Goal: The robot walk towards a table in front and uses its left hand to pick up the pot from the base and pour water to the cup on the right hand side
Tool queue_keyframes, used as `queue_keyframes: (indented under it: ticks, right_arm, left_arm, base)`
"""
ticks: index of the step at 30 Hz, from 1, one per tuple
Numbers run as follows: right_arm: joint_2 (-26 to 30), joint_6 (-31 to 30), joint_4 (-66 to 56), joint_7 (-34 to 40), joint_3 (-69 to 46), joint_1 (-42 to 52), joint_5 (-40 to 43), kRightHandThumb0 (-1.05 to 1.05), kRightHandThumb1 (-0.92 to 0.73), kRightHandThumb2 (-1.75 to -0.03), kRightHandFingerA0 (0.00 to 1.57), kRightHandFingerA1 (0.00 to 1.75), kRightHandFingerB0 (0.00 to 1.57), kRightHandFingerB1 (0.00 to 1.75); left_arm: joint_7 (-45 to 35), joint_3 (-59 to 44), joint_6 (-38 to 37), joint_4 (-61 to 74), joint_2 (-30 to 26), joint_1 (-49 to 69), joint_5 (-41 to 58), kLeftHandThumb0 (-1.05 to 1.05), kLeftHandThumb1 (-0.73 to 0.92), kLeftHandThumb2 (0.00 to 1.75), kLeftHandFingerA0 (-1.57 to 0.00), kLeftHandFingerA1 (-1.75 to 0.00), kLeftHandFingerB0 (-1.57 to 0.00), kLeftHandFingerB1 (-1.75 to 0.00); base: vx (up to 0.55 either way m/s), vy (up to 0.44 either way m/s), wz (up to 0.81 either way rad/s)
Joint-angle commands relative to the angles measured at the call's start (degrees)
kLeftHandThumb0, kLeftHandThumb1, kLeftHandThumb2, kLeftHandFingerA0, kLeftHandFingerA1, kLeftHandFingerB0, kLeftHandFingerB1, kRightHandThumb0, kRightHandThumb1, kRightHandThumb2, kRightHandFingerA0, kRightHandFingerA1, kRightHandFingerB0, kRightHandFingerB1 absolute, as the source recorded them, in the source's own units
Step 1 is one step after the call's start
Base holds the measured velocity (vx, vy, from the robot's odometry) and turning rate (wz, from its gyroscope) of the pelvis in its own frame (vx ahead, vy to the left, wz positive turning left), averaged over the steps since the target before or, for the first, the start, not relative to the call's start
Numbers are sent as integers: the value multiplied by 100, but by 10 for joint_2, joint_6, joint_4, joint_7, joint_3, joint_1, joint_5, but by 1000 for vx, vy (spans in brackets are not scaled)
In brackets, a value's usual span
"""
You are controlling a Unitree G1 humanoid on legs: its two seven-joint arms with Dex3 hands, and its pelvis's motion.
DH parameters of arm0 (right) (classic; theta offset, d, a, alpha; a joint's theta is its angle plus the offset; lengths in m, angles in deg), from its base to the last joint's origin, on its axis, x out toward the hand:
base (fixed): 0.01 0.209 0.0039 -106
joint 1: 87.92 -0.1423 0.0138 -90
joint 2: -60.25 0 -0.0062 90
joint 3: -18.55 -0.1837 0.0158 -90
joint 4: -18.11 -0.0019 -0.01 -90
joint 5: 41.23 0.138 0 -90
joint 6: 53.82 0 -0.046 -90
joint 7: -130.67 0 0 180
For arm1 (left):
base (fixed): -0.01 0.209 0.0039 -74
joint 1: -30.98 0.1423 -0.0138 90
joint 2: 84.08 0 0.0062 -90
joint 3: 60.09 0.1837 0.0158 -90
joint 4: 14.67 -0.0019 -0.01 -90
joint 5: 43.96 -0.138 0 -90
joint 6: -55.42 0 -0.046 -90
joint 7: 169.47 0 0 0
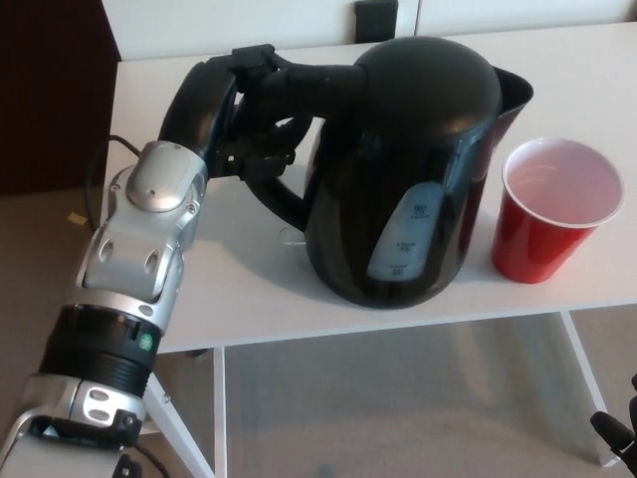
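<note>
A black electric kettle (418,169) with a pale water gauge stands out in the middle of the head view, upright with its spout toward the right. My left hand (234,110) is shut on the kettle's handle (284,194), fingers wrapped over its top. The kettle still sits on the white table (239,289); no base shows under it. A red plastic cup (552,214) with a white inside stands upright just right of the kettle, below the spout and apart from it. Only a small black bit of my right hand (619,436) shows at the bottom right corner.
A small black object (378,18) sits at the table's far edge behind the kettle. Dark furniture (50,90) rises left of the table. White table legs (179,418) and beige floor lie below the near edge.
</note>
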Motion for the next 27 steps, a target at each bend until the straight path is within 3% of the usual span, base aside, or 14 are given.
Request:
queue_keyframes:
  ticks: [1, 5, 6, 8, 9, 11, 14, 15, 21, 23, 25, 26, 27]
  right_arm:
    - [6, 1, 6, 2, 0, -12, 1, -46, -57, -61, 41, 83, 42, 61]
    - [8, -1, 13, 1, -1, -22, 3, -47, -55, -61, 42, 84, 45, 62]
    - [9, 0, 15, 0, -1, -24, 2, -46, -56, -60, 40, 79, 43, 58]
    - [10, 0, 15, 0, 2, -28, 0, -46, -57, -60, 38, 77, 41, 57]
    - [10, -3, 15, -2, 1, -30, 3, -44, -57, -61, 39, 77, 46, 62]
    - [10, -4, 16, -3, 0, -31, 4, -44, -57, -61, 39, 77, 46, 62]
    - [9, -2, 8, -5, 5, -27, 0, -45, -58, -62, 36, 77, 44, 63]
    - [10, -2, 8, -2, 6, -27, -2, -46, -56, -62, 41, 81, 42, 62]
    - [12, -3, -4, 2, 14, -10, -10, -46, -58, -62, 41, 80, 38, 55]
    - [13, -4, 6, -1, 11, -13, -6, -46, -57, -62, 40, 82, 48, 61]
    - [10, -8, 7, 0, 10, -12, -2, -46, -57, -61, 41, 81, 46, 60]
    - [10, -8, 6, 2, 11, -10, -4, -46, -56, -61, 43, 82, 44, 58]
    - [9, -7, 6, 3, 12, -10, -5, -46, -56, -62, 41, 80, 44, 60]
  left_arm:
    - [2, -23, -18, 1, -4, 3, 10, -15, 72, 81, -77, -161, -71, -133]
    - [4, -57, 7, 29, 4, -22, 34, -15, 76, 74, -76, -159, -71, -131]
    - [3, -68, 18, 39, 6, -35, 46, -10, 77, 80, -69, -166, -65, -132]
    - [6, -88, 44, 62, 7, -65, 59, -11, 79, 77, -76, -162, -65, -134]
    - [7, -89, 53, 70, 3, -83, 54, -10, 76, 81, -67, -164, -65, -131]
    - [6, -92, 61, 75, 2, -90, 50, -10, 76, 81, -67, -164, -65, -131]
    - [-5, -83, 47, 68, -12, -106, 34, -10, 74, 84, -69, -164, -67, -134]
    - [-4, -78, 46, 64, -16, -116, 27, -11, 74, 83, -79, -160, -71, -133]
    - [0, -28, 32, 53, -35, -150, -24, -14, 77, 74, -72, -167, -67, -131]
    - [8, -6, 19, 44, -39, -155, -44, -16, 78, 69, -82, -160, -73, -124]
    - [11, 7, 5, 34, -39, -160, -52, -12, 75, 76, -78, -157, -75, -120]
    - [11, 15, -3, 30, -40, -162, -58, -18, 75, 81, -89, -158, -76, -120]
    - [13, 25, -4, 27, -39, -167, -67, -18, 73, 77, -79, -157, -75, -121]
  base:
    - [0, 0, 0]
    - [0, 0, 0]
    - [0, 0, 0]
    - [0, 0, 0]
    - [0, 0, 0]
    - [0, 0, 0]
    - [0, 0, 0]
    - [0, 0, 0]
    - [0, 0, 0]
    - [0, 0, 0]
    - [0, 0, 0]
    - [0, 0, 0]
    - [0, 0, 0]
